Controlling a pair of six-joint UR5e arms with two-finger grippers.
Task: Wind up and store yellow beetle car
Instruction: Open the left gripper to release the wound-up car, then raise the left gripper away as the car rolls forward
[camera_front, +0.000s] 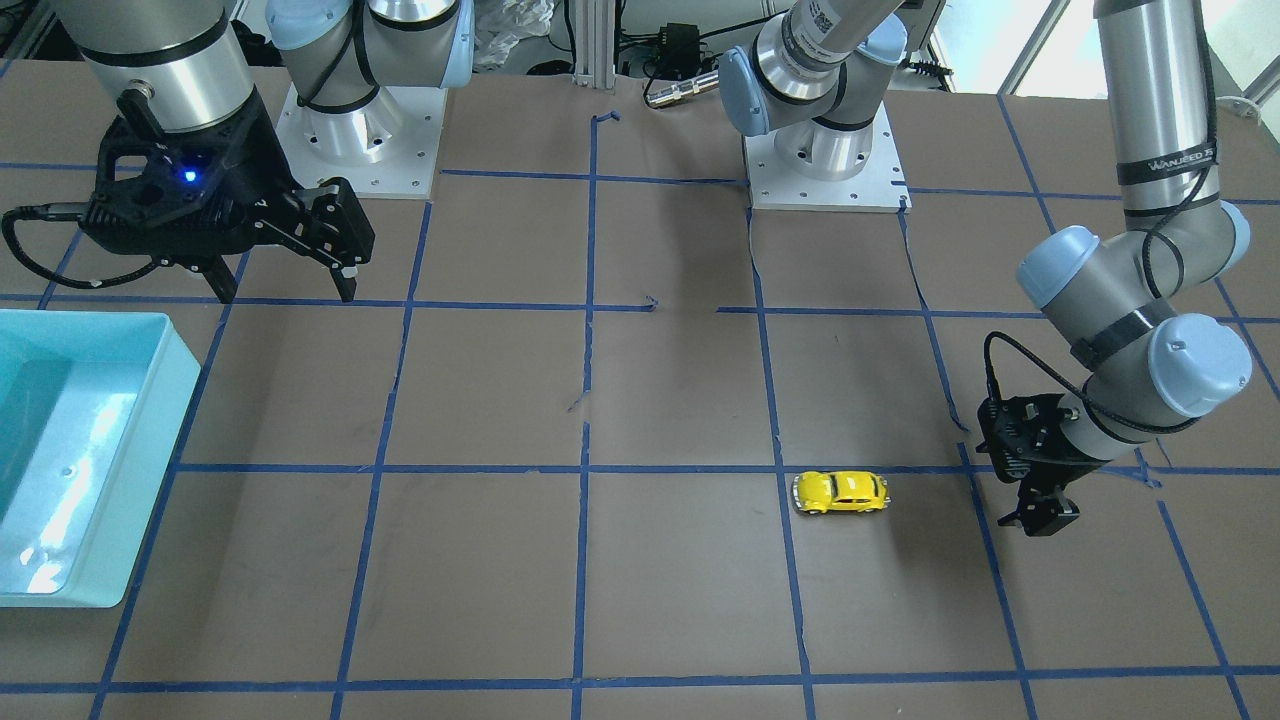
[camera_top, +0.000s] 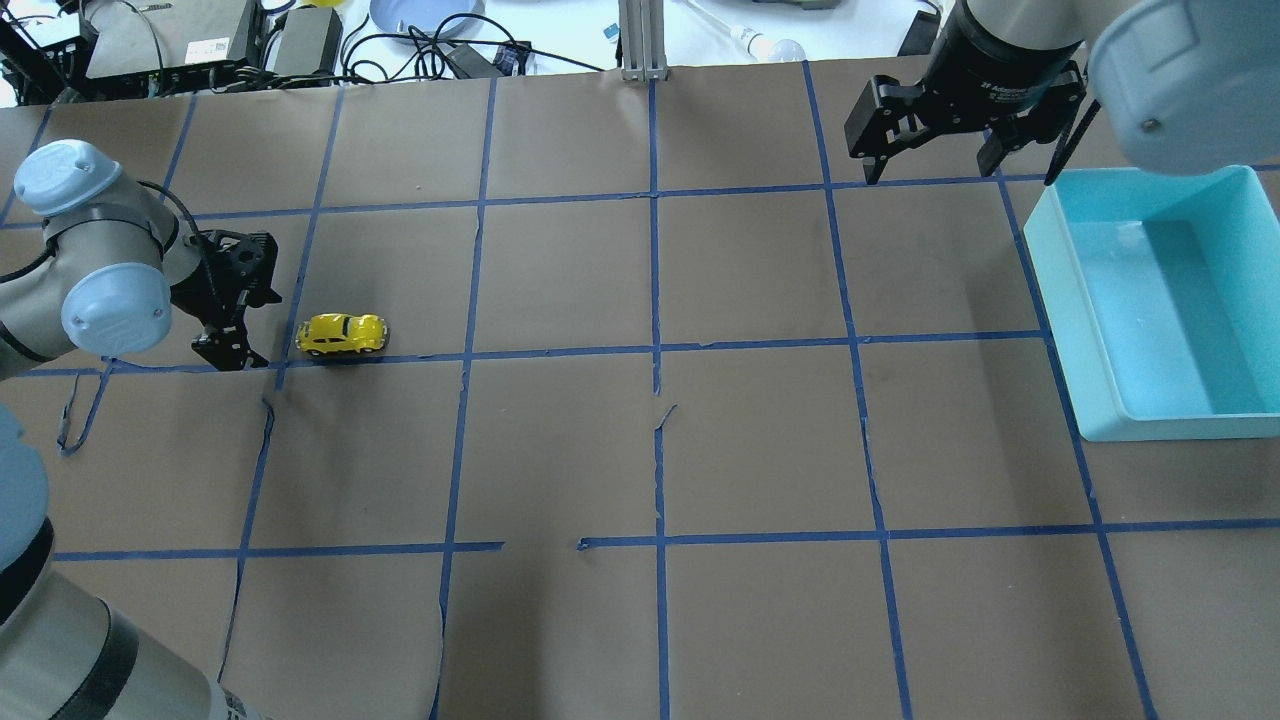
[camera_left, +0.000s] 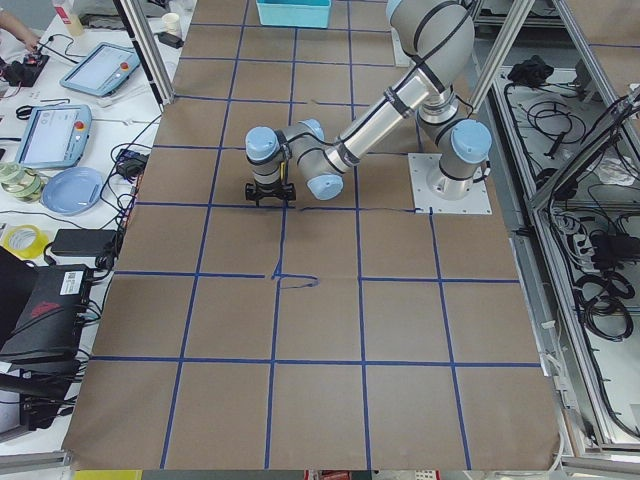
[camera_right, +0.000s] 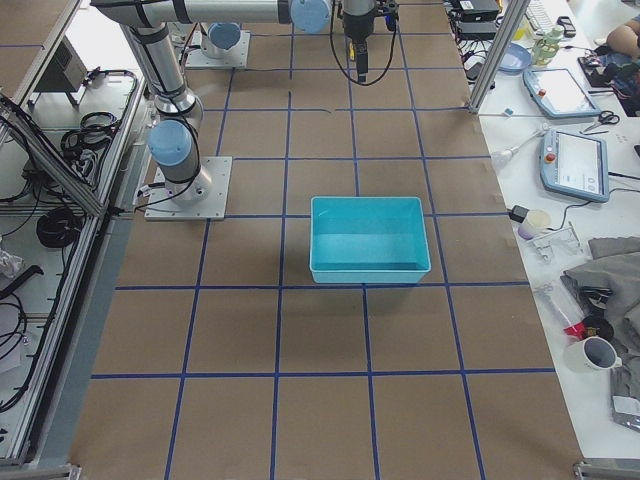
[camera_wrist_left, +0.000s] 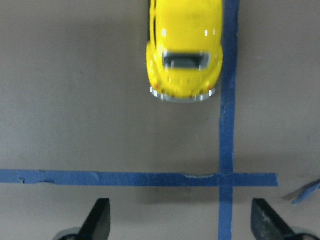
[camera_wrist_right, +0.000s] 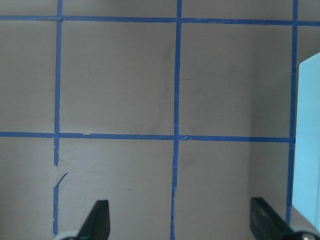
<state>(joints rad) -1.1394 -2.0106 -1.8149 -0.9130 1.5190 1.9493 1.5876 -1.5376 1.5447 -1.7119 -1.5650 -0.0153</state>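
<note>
The yellow beetle car (camera_front: 841, 492) stands on its wheels on the brown paper table, next to a blue tape line; it also shows in the overhead view (camera_top: 342, 334). My left gripper (camera_top: 235, 345) hangs low just beside the car's end, apart from it, open and empty. In the left wrist view the car (camera_wrist_left: 185, 50) lies ahead of the open gripper (camera_wrist_left: 182, 220), with its silver bumper toward it. My right gripper (camera_top: 930, 165) is open and empty, up high at the far side, near the bin.
A light blue bin (camera_top: 1060, 300) stands on the table's right side, with nothing showing in it; its edge shows in the right wrist view (camera_wrist_right: 307, 140). A grid of blue tape covers the table. Cables and devices lie beyond the far edge.
</note>
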